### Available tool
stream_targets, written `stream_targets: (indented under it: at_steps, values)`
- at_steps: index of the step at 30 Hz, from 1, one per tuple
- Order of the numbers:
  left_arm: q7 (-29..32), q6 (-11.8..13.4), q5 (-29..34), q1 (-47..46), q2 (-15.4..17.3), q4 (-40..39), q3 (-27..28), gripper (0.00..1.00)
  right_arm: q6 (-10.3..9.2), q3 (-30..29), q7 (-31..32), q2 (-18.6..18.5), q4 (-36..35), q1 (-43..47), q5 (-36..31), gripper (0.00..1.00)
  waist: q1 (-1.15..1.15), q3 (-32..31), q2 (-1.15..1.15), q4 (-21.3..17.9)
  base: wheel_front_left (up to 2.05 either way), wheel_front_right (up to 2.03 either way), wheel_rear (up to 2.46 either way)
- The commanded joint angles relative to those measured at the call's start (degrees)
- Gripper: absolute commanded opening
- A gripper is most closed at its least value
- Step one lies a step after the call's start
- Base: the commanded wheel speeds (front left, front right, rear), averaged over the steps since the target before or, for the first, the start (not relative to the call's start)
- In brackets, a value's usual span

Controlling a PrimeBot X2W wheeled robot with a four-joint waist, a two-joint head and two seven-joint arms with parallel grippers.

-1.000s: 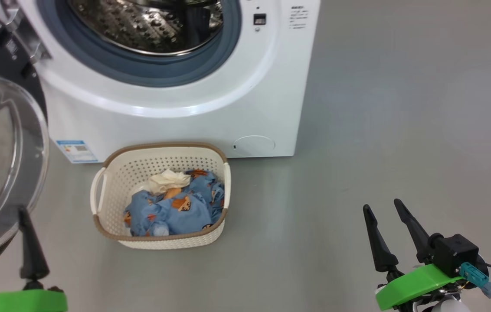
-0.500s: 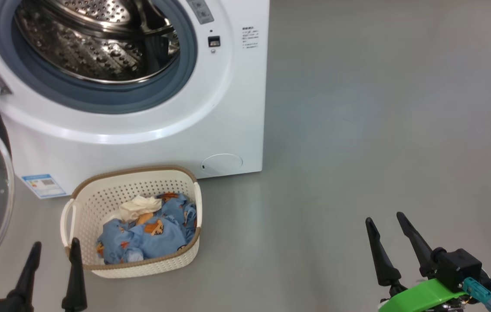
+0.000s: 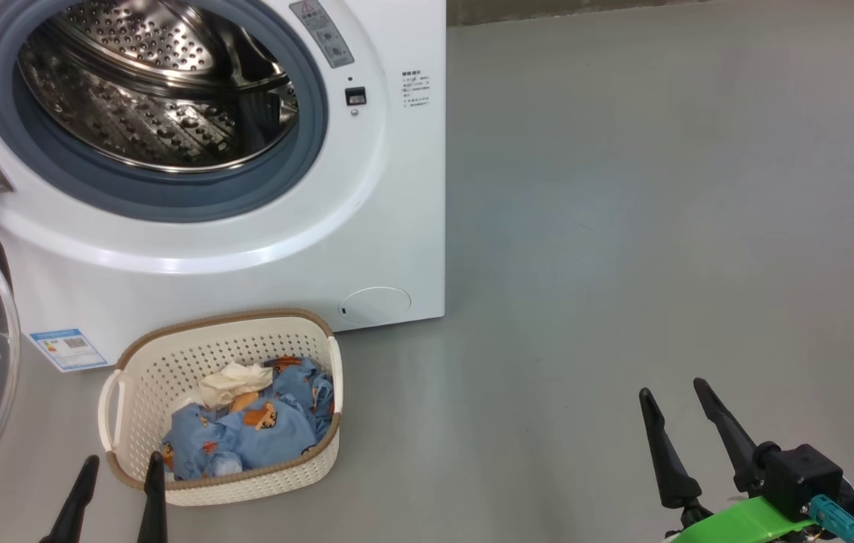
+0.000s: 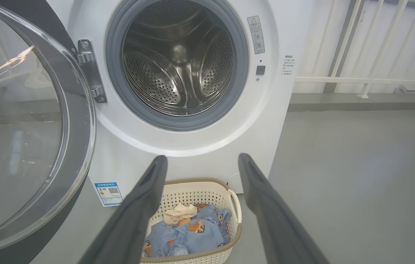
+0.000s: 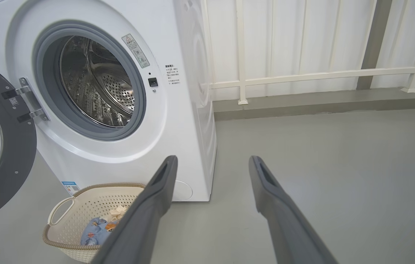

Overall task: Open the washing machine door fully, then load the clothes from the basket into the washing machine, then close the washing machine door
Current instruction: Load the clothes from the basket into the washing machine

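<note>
Camera shifted; left hand [image 3: 122, 458] now beside basket [image 3: 170, 363], released; right hand [image 3: 671, 388] released too.

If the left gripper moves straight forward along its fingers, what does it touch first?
Probably the white front of the washing machine, just below the drum. The open left gripper seems aimed above the basket, though depth is unclear.
</note>
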Motion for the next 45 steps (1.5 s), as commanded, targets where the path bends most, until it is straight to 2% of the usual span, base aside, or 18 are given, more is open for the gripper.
stream_targets:
  at_steps: [1,45]
  values:
    - [-0.3,-0.1,0.3,-0.7,0.5,-1.1,1.6,1.00,0.35,1.1,-0.7,0.0,-1.7,-0.6,-0.4,1.00,0.00,-0.1,0.00,0.1,0.00,0.00,0.00]
    - [-0.3,0.0,-1.1,-2.4,0.2,-1.3,3.3,1.00,0.35,0.2,-0.7,0.0,-1.5,-1.4,-1.0,1.00,0.00,1.8,0.00,1.8,0.00,0.00,0.00]
